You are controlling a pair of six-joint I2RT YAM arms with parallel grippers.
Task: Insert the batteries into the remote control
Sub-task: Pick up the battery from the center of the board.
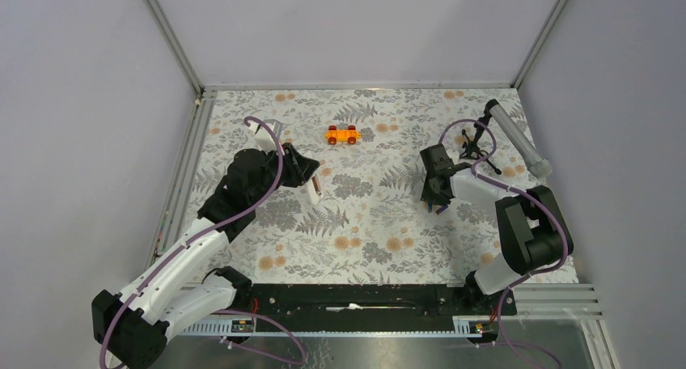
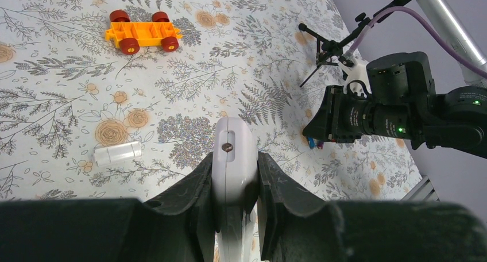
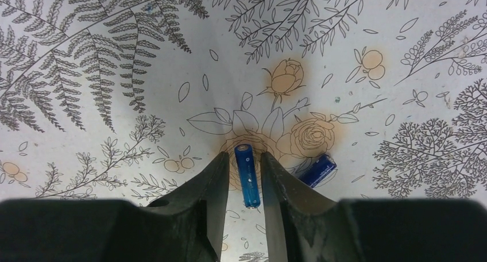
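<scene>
Top view: the left gripper [image 1: 311,183] is clenching the remote control [image 1: 315,192], left of centre. Left wrist: its jaws are squeezing the white body. Right wrist: the right gripper [image 3: 244,158] is straddling 1 battery [image 3: 247,178] on the table [image 3: 115,72]; I cannot tell whether it is pinching. Centring matters, since the 2nd battery [image 3: 317,171] is lying just beside.

Mid-bench: the bench [image 1: 372,252] is left open between both arms.
Far side: passage is narrowed by the toy car [image 1: 342,134].
Right rear: room behind the right end effector [image 1: 437,206] is crowded by the tripod [image 1: 474,149], apparently untouched.
</scene>
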